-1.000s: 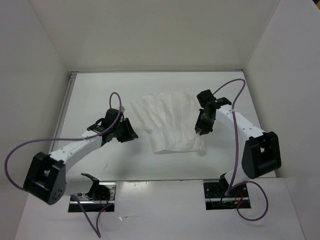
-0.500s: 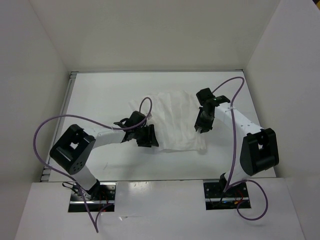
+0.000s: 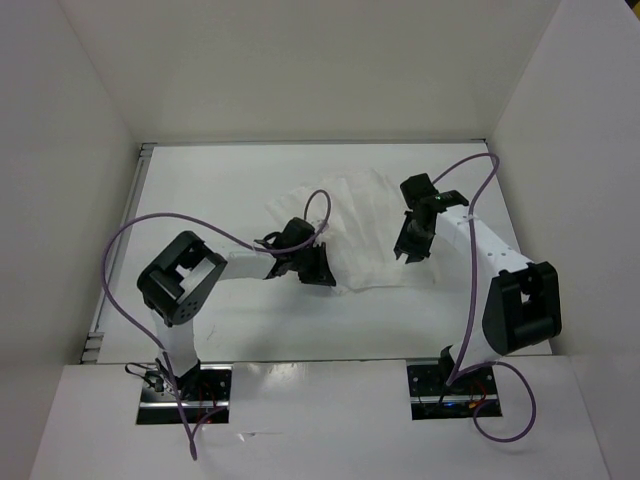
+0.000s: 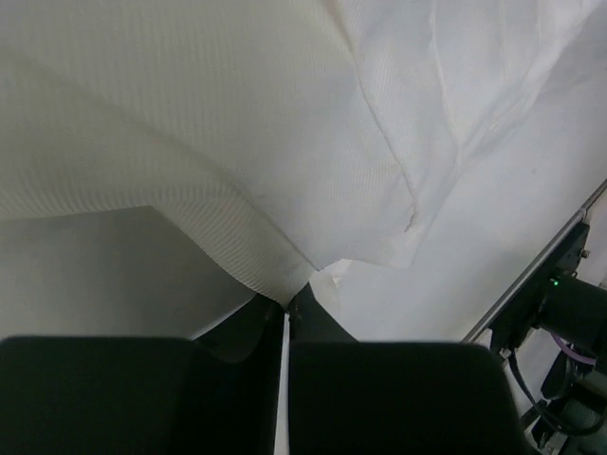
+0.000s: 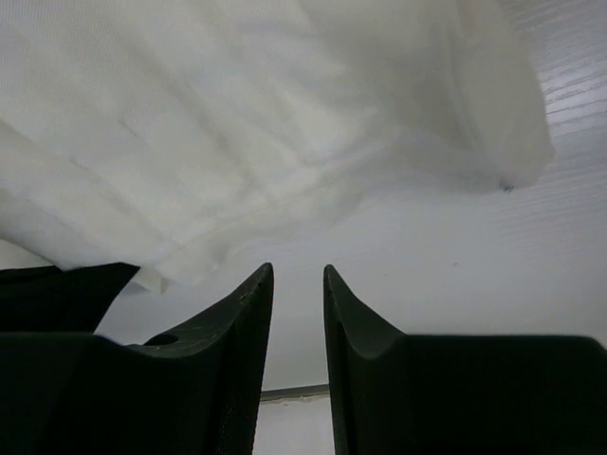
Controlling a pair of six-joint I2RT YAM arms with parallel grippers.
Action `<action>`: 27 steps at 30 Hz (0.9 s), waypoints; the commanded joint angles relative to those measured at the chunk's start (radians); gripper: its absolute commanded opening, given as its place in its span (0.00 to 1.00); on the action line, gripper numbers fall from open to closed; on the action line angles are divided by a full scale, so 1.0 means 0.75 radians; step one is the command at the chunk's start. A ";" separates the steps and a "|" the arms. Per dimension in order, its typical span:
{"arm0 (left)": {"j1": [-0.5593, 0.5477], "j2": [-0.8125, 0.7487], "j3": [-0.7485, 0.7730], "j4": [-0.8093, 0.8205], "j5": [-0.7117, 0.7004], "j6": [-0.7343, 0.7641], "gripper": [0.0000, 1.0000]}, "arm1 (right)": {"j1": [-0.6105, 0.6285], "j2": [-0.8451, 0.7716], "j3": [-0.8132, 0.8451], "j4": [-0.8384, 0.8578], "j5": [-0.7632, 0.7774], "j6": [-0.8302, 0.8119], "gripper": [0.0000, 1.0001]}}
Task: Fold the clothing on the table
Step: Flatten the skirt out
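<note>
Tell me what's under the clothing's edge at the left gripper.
Beneath the clothing edge pinched by the left gripper, only bare, shadowed table shows. Farther in, the fabric covers whatever lies under it.

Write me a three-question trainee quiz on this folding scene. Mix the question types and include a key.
1. True or false: the left end effector is closed on an edge of the clothing.
2. Multiple choice: in the right wrist view, the right end effector is
A. clamped on a fold of fabric
B. parted, with nothing between its fingers
C. out of view
3. Fill in: the clothing lies on the glossy white ____.

Key: 1 true; 2 B; 3 table.
</note>
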 commanded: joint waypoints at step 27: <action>0.110 -0.308 -0.013 -0.563 -0.370 0.101 0.00 | 0.252 0.205 -0.013 0.015 0.050 -0.106 0.44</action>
